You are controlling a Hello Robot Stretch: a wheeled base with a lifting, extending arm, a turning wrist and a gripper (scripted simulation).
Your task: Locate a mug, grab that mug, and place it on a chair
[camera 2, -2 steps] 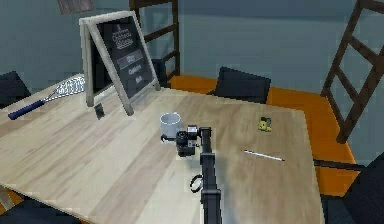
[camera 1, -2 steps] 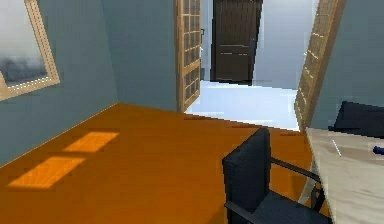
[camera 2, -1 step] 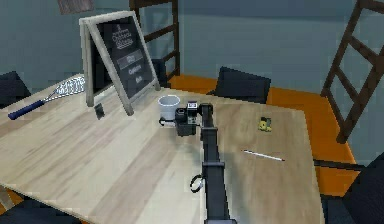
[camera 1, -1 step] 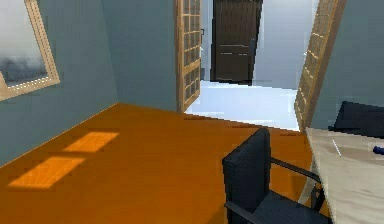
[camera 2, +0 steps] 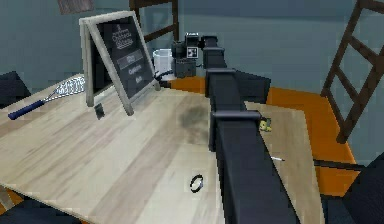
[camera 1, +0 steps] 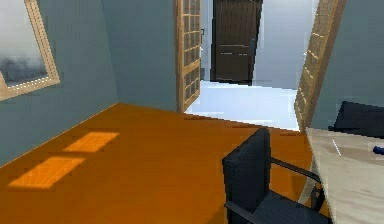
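**Arm stretched over table, gripper at white mug**

Black chair (camera 1: 262, 180) is nearest, beside the wooden table (camera 2: 90, 150). The arm (camera 2: 240, 140) reaches across the tabletop past a small ring (camera 2: 197, 183). A tennis racket lies by a standing chalkboard (camera 2: 122, 55). The gripper (camera 2: 180, 60) is at the white mug (camera 2: 160, 60) on the table's far side. Can't tell the jaw state or whether it holds anything.

The table (camera 2: 90, 150) is pale matt wood with visible grain (one darker smudge mid-top). At its nine o'clock, the tennis racket has a strung head and a smooth blue handle. The chair (camera 1: 248, 170) looks matt black, and the floor (camera 1: 150, 150) is smooth orange.
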